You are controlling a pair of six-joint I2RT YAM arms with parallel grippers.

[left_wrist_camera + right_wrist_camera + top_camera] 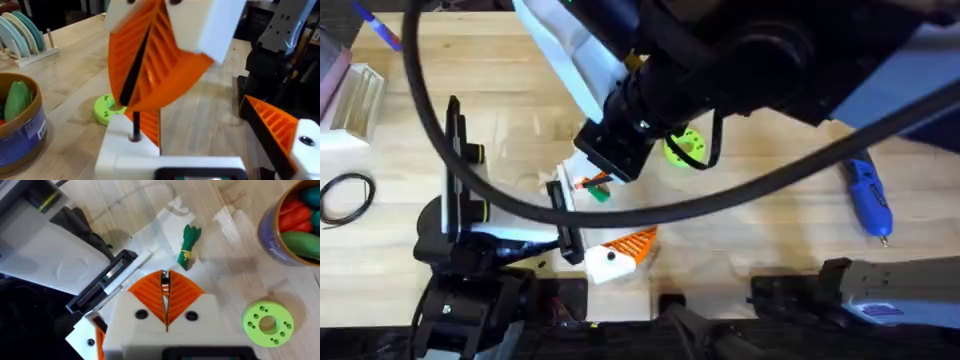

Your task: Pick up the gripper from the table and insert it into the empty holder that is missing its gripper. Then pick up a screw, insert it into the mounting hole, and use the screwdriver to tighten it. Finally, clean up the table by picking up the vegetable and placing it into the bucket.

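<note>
The screw [135, 85], a thin dark rod, is standing about upright, its lower tip seemingly meeting the mounting hole on top of the holder [125, 145], where the gripper [149, 125] is already sitting. The right gripper [165, 280] is reaching across from directly above, fingers clenched on the screw. The left gripper [200, 115] is lying low with fingers spread apart. I am judging that the screw is in line with the hole. The screwdriver [868, 195] is waiting well apart on the counter [770, 230], nearer the right arm's base
</note>
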